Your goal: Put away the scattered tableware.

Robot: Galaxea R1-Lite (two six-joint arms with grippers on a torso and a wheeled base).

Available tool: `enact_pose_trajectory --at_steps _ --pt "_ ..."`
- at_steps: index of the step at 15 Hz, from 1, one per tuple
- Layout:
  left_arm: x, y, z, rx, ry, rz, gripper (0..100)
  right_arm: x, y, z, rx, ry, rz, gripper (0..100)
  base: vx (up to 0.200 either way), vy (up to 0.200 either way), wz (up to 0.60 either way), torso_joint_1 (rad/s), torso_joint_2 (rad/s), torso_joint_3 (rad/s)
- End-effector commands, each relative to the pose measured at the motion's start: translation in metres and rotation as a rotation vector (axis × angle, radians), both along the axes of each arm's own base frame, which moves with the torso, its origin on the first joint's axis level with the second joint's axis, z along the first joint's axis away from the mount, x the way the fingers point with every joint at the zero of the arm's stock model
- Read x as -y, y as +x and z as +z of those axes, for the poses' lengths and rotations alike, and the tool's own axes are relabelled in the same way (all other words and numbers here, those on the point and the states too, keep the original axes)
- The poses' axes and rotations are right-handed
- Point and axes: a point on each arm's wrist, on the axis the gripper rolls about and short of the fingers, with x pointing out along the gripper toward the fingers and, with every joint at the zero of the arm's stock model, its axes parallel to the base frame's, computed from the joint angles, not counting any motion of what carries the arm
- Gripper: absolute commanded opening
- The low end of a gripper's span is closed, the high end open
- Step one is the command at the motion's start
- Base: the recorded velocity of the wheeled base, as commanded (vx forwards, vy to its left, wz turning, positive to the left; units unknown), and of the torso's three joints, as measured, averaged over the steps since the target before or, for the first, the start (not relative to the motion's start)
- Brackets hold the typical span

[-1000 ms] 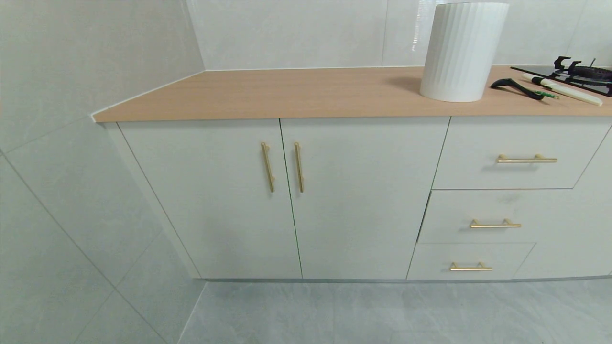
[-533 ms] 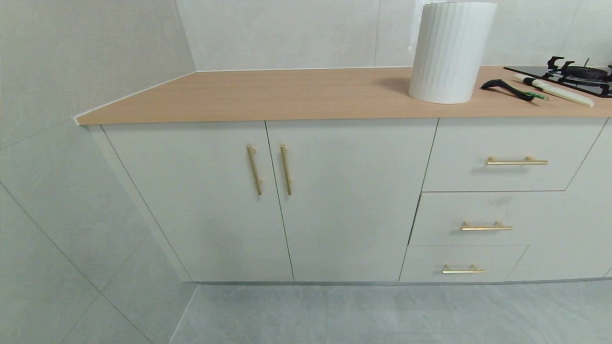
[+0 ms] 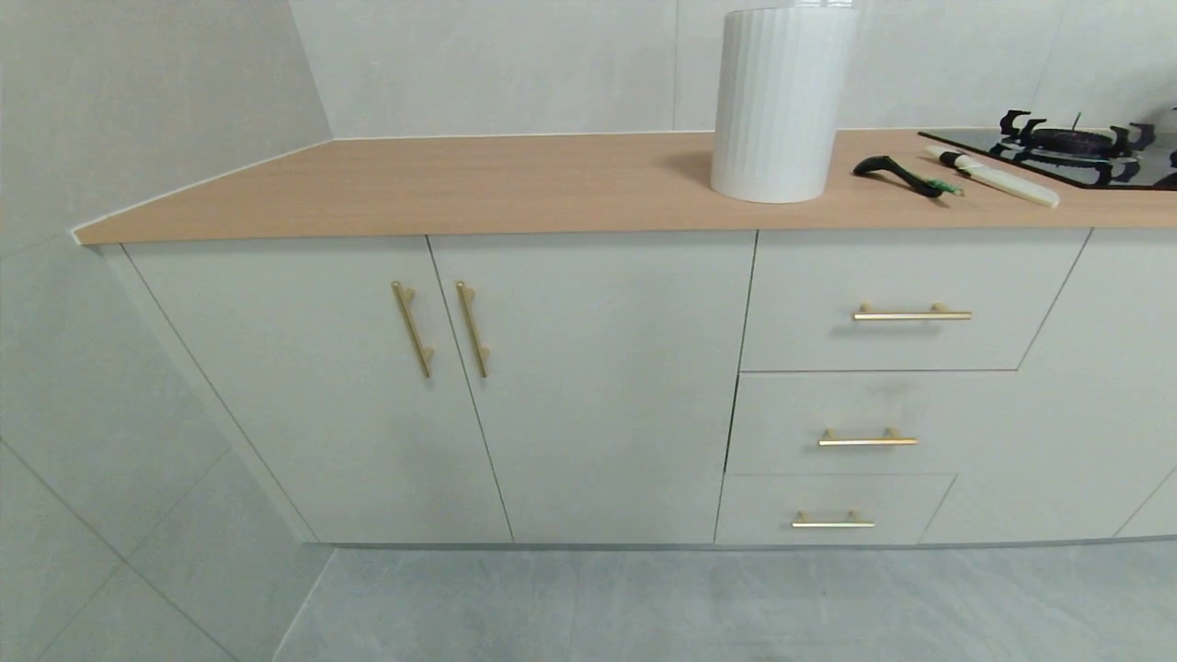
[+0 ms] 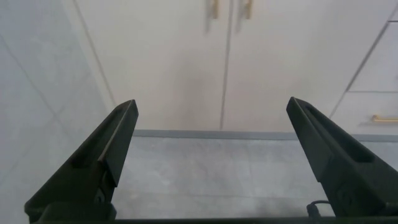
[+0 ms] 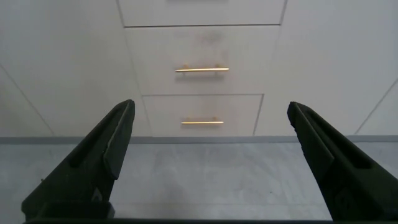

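On the countertop, far right: the scattered tableware lies flat on the wooden countertop (image 3: 414,188). It is a black-handled utensil (image 3: 897,173) and a pale knife (image 3: 993,176), close together and not yet stowed.
Beside them: a small green piece (image 3: 945,188) sits at the utensil's right end; I cannot tell what it is.
White ribbed container (image 3: 782,101): it stands upright just left of the utensil. It is tall and near the loose pieces, so it looks like a likely holder for them, though its mouth is cut off at the top of the head view.
Burner grate (image 3: 1071,142): black, at the far right behind the knife. The knife probably lies there because the spot is next to the cooking area.
Drawers: top drawer (image 3: 910,314), middle drawer (image 3: 867,441) and bottom drawer (image 3: 832,524) are all shut, directly under the tableware. The top one is the other plausible place to store it.
Double doors (image 3: 441,368): shut, to the left of the drawers.
Left gripper (image 4: 211,107): fingers spread wide with nothing between them. It hangs low in front of the double doors, near the floor.
Right gripper (image 5: 211,107): also spread wide and empty, low in front of the middle and bottom drawers.
Why so: both grippers sit well below the counter and well apart from the tableware, so no pickup has begun. Being wide apart suits the first grasp.
Next need: get an arm up to counter height at the right.
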Motion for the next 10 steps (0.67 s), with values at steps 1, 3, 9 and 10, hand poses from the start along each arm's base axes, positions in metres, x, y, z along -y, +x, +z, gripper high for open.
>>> enact_pose_trajectory --at_steps 1,3,9,10 --pt "0.0 0.0001 0.0001 0.0 -0.001 0.001 100 0.0 0.0002 0.0001 -0.002 0.0 0.0 100 0.0 0.0 0.0 0.0 0.0 0.0" --pt "0.0 0.0 0.0006 0.001 -0.001 0.001 100 0.0 0.0002 0.0001 -0.002 0.0 0.0 100 0.0 0.0 0.0 0.0 0.0 0.0" --pt "0.0 0.0001 0.0 -0.002 0.0 0.001 100 0.0 0.0002 0.0001 -0.002 0.001 0.0 100 0.0 0.0 0.0 0.0 0.0 0.0" --pt "0.0 0.0001 0.0001 0.0 0.0 0.001 100 0.0 0.0002 0.0001 -0.002 0.0 0.0 100 0.2 0.0 0.0 -0.002 0.01 0.002"
